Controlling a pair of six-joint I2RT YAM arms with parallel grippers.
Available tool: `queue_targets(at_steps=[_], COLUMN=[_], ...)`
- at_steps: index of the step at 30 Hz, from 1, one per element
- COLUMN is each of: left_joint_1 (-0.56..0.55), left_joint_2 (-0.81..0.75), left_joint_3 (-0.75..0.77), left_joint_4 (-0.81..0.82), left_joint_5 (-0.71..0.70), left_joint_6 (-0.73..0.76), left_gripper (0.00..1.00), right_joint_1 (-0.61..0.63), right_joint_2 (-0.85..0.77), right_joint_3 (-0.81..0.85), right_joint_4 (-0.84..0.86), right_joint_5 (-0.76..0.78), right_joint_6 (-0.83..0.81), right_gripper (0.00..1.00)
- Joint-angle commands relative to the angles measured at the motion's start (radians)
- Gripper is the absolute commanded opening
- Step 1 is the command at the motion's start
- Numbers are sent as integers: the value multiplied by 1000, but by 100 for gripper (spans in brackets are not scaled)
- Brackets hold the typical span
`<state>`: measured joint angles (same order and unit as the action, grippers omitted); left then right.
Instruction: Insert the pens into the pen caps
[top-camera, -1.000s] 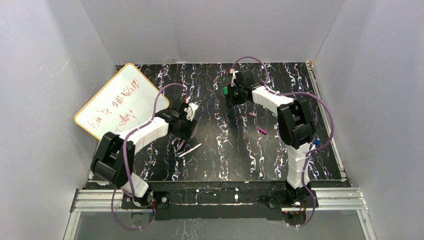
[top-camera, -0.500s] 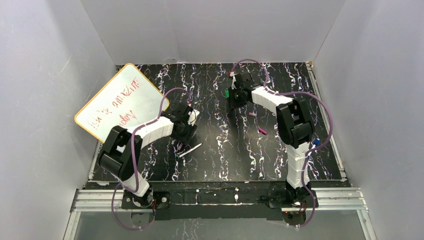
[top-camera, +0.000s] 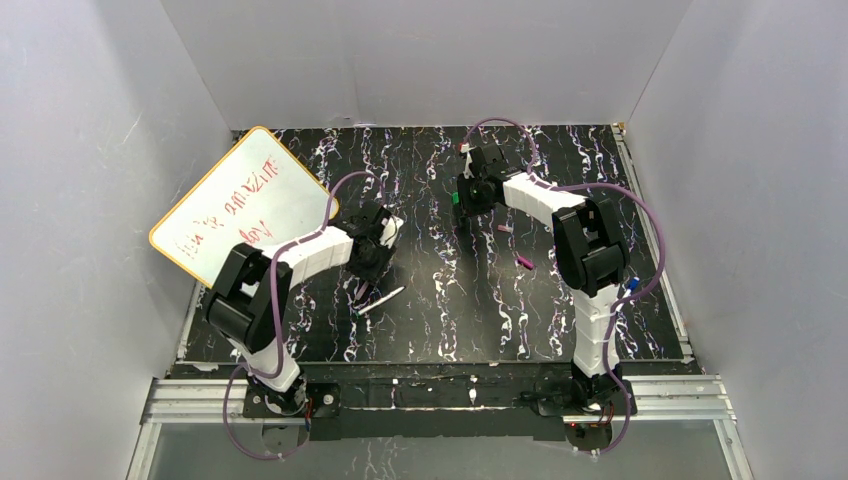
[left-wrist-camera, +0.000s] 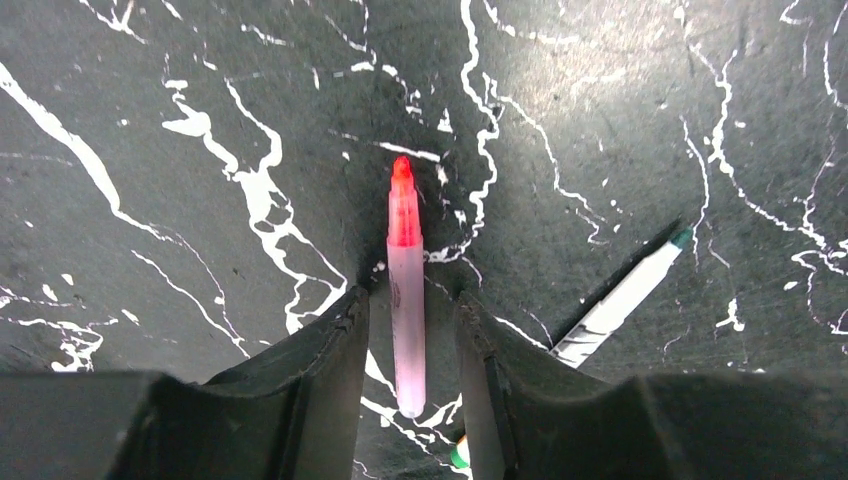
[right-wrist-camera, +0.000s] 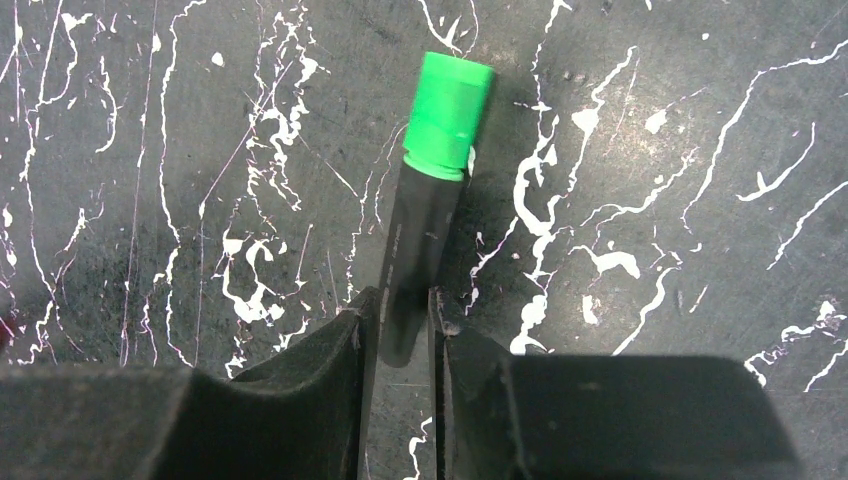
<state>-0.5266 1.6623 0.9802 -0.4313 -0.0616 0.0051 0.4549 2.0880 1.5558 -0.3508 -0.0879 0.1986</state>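
Note:
The slim magenta pen (left-wrist-camera: 405, 300) lies on the black marbled table between the fingers of my left gripper (left-wrist-camera: 410, 295). The jaws are open, with a gap on each side of the pen. The white-grey pen (left-wrist-camera: 625, 298) lies just right of that gripper and also shows in the top view (top-camera: 382, 299). My right gripper (right-wrist-camera: 403, 295) is opening around the thicker black marker (right-wrist-camera: 418, 250), whose wide green end (right-wrist-camera: 448, 116) points away from the fingers. A pale pink cap (top-camera: 505, 228) and a magenta cap (top-camera: 523, 262) lie near the right arm.
The yellow-rimmed whiteboard (top-camera: 240, 205) leans at the table's left edge, close behind the left arm. White walls enclose the table on three sides. A metal rail (top-camera: 440, 395) runs along the near edge by the arm bases.
The left arm has folded closer to its gripper, which stays over the magenta pen. The right gripper has shifted slightly toward the near side with the black marker.

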Motion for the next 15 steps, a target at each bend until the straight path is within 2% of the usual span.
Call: queue_targets(at_steps=[1,8,11,15], left_joint_1=[-2,-3,-3,-3], left_joint_2=[75,103,77,34], left_joint_3=[20,21,-2,-15], left_joint_4=[-36,-49,-62,-81], left_joint_5=[2,13,7,-21], left_joint_6=[4,2,-12,-52], left_gripper=[34,30,40,42], right_joint_1=[3,2,3,3], right_joint_2=[-10,-26,-33,-45], right_joint_3=[23,-3,-13,-27], right_joint_4=[-11,-1,1,7], right_joint_5=[8,7,7,3], right_joint_6=[-17,-13,-18,-21], right_gripper=[32,33,33,34])
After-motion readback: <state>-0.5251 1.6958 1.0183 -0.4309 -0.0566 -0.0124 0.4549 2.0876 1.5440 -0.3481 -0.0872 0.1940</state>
